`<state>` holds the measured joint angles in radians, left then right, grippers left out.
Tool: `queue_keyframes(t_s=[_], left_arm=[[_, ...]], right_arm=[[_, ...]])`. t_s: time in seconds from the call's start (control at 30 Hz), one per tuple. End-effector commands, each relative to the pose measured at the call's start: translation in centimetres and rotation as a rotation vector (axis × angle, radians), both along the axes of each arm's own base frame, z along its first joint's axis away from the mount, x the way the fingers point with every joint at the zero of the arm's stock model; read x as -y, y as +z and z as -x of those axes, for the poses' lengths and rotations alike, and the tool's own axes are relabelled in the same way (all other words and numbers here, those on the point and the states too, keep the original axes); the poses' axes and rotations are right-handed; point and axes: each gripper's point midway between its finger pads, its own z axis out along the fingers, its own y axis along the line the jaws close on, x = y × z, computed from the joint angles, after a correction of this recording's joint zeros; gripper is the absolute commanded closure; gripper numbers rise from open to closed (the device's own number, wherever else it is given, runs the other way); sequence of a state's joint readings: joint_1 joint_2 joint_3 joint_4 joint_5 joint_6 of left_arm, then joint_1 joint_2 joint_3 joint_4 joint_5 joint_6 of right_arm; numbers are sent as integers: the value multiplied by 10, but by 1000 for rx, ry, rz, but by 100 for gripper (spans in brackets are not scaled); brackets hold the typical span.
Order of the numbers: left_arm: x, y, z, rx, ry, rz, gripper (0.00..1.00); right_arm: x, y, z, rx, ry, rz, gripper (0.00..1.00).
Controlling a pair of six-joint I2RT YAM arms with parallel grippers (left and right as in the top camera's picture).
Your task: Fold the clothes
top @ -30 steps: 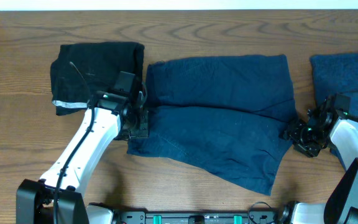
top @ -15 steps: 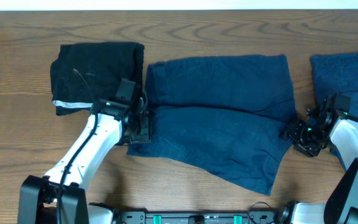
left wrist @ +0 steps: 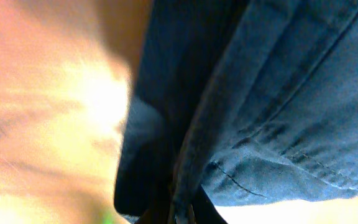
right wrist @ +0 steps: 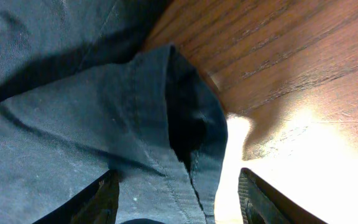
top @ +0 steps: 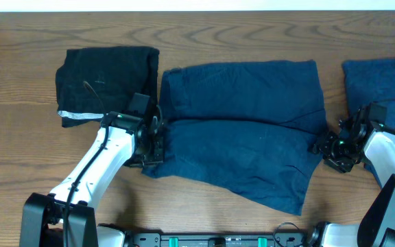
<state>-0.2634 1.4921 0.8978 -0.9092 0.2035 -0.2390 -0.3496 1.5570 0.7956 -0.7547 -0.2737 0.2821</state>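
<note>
Shorts first: where do they lie, seen from overhead?

The navy shorts (top: 242,130) are spread flat across the middle of the desk (top: 204,34), both legs reaching to the right. A black piece (top: 105,75) with a white edge strip (top: 77,114) sits folded just beside their left end. Another navy piece (top: 382,79) lies at the far right, cut off by the frame.

And the arms in that view?

The left gripper (top: 153,140) is on the shorts' left edge. The right gripper (top: 334,147) is at the tip of the lower leg, low to the desk.

What does the left wrist camera give?

It is blurred, but a stitched hem of the shorts runs down into the left gripper (left wrist: 176,214), whose jaws are together and clamped on that cloth. Bright wood shows on the left.

And the right wrist camera?

The right gripper (right wrist: 178,186) has its two fingers (right wrist: 101,199) standing apart. The hemmed corner of the shorts' leg lies between them, unpinched, with bare desk beyond.
</note>
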Motion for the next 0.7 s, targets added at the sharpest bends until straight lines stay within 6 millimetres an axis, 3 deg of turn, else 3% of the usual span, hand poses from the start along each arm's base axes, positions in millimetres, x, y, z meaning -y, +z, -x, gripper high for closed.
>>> queue_keyframes(t_s=[0.0, 0.17, 0.33, 0.5, 0.67], left_arm=[[15, 10, 19, -74, 13, 104, 94], [9, 12, 45, -180, 39, 78, 94], [6, -8, 51, -184, 88, 68, 94], [4, -33, 57, -160, 93, 72, 94], [-1, -37, 59, -163, 100, 44, 94]], right_arm=[[1, -1, 1, 2, 4, -2, 41], [1, -1, 2, 0, 4, -2, 41], [1, 2, 1, -2, 3, -2, 38], [-3, 30, -13, 13, 6, -55, 37], [11, 58, -29, 38, 18, 8, 34]])
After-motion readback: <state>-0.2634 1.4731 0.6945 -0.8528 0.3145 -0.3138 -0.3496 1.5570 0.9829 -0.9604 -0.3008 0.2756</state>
